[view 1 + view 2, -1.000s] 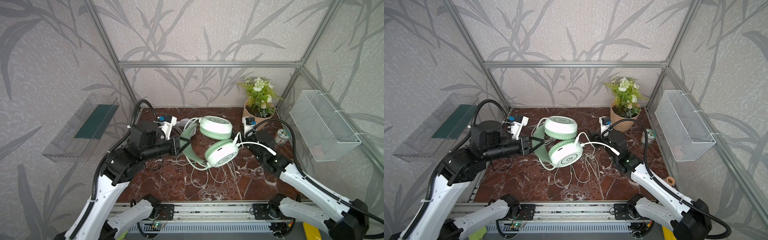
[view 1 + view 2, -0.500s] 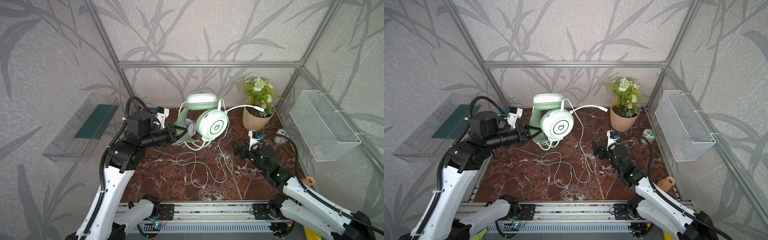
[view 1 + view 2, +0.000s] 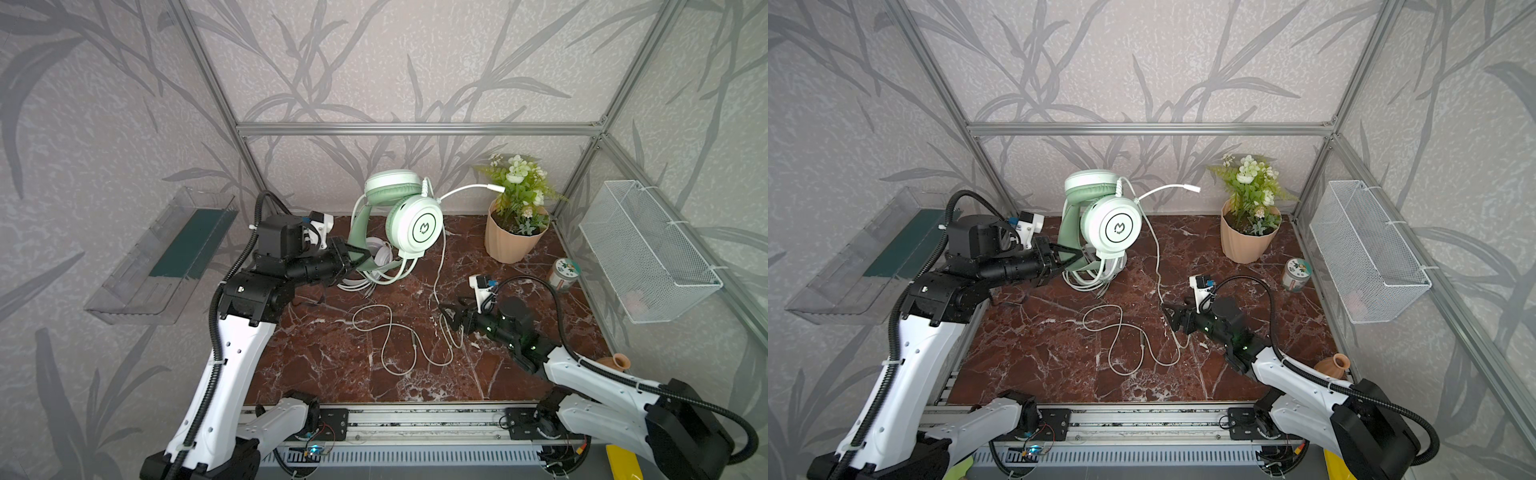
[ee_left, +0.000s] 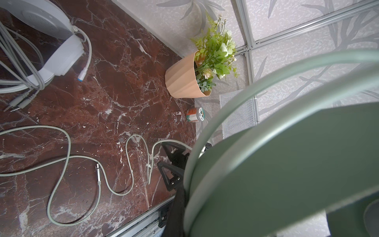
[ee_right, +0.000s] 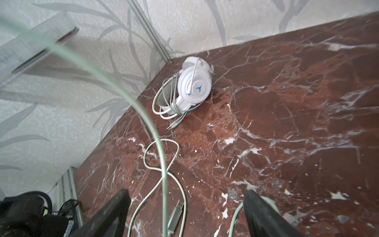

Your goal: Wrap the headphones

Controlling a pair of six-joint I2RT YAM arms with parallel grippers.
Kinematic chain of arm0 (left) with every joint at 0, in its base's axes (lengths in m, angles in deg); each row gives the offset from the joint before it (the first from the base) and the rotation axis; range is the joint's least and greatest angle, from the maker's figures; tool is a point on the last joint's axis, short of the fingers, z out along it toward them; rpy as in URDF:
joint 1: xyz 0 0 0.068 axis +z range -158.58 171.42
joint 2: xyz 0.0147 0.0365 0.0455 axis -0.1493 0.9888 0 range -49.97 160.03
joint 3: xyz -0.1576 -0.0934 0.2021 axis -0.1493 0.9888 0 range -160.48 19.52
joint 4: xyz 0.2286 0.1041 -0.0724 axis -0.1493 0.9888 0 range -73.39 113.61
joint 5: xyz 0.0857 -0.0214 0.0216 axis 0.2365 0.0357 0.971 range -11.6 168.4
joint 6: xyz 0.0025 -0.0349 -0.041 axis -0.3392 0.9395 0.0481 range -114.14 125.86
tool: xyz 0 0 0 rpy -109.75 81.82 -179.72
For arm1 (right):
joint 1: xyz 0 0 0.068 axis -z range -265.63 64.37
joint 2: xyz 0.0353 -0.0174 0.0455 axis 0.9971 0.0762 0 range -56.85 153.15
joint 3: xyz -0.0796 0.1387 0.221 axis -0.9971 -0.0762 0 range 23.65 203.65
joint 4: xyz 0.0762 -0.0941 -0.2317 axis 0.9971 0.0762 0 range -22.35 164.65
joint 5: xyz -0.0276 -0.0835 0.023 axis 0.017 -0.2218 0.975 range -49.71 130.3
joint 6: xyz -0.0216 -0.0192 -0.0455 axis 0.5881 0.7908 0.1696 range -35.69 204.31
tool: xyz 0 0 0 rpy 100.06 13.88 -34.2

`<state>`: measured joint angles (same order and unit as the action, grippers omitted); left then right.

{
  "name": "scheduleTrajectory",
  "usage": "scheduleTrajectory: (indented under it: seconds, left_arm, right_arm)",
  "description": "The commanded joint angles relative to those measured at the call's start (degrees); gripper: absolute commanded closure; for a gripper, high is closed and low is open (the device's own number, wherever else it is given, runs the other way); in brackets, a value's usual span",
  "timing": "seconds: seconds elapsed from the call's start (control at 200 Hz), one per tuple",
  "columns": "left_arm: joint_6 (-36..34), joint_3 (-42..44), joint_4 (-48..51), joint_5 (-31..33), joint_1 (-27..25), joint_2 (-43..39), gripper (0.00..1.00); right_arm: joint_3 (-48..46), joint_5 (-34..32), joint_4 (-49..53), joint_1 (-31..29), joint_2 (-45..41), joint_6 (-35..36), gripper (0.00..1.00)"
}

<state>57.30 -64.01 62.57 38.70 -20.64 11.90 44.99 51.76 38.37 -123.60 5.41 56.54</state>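
Observation:
My left gripper (image 3: 358, 257) (image 3: 1068, 258) is shut on the headband of the mint green headphones (image 3: 415, 220) (image 3: 1111, 224) and holds them in the air at the back of the marble table. The headband (image 4: 287, 164) fills the lower right of the left wrist view and hides that gripper's fingers. Their pale cable (image 3: 437, 270) (image 3: 1157, 257) hangs from the earcup and lies in loops (image 3: 390, 332) on the table. My right gripper (image 3: 448, 318) (image 3: 1169, 318) (image 5: 185, 195) stands open low over these loops, and the cable and its USB plug (image 5: 175, 213) run between its fingers. The white headphones (image 5: 193, 90) (image 3: 380, 259) (image 4: 41, 41) lie on the table behind, cable wound round them.
A potted plant (image 3: 513, 237) stands at the back right, with a small tin (image 3: 563, 274) beside it. A wire basket (image 3: 648, 253) hangs on the right wall and a clear tray (image 3: 166, 257) on the left wall. A small clay vase (image 3: 615, 361) sits at the front right.
My left gripper has lifted the mint green headphones off the table, up and back. My right gripper has drawn away from the headset toward the front and come down over the loose cable.

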Motion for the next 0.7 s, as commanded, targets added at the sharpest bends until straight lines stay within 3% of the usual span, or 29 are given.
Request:
scheduleTrajectory:
  seconds: [0.0, 0.13, 0.23, 0.365, 0.485, 0.695]
  left_arm:
    - [2.57, -2.79, -5.58, -2.82, 0.73, -0.35, 1.0]
    - [3.55, -2.16, -6.68, -2.95, 1.23, -0.08, 1.0]
    - [4.19, -1.75, -7.37, -3.13, 1.85, 0.02, 1.0]
    - [5.07, -1.08, -8.13, -3.34, 3.09, -0.03, 1.0]
    - [6.19, 0.13, -8.41, -3.07, 5.08, -0.43, 1.0]
    - [8.14, 3.35, -8.32, -1.3, 8.4, -0.58, 1.0]
  right_arm:
    - [-0.78, 1.68, -3.7, -2.89, 3.31, 0.09, 0.13]
    - [-0.28, -0.82, -4.38, -6.32, 8.29, 1.57, 0.21]
    - [0.57, -1.57, -4.26, -7.0, 11.68, 1.32, 0.34]
    - [2.13, 0.09, -3.51, -8.73, 14.5, 2.39, 0.61]
    - [4.59, -2.36, 0.69, -13.04, 14.34, 4.91, 0.81]
    - [9.09, -5.68, 9.72, -23.11, 12.75, 8.76, 0.97]
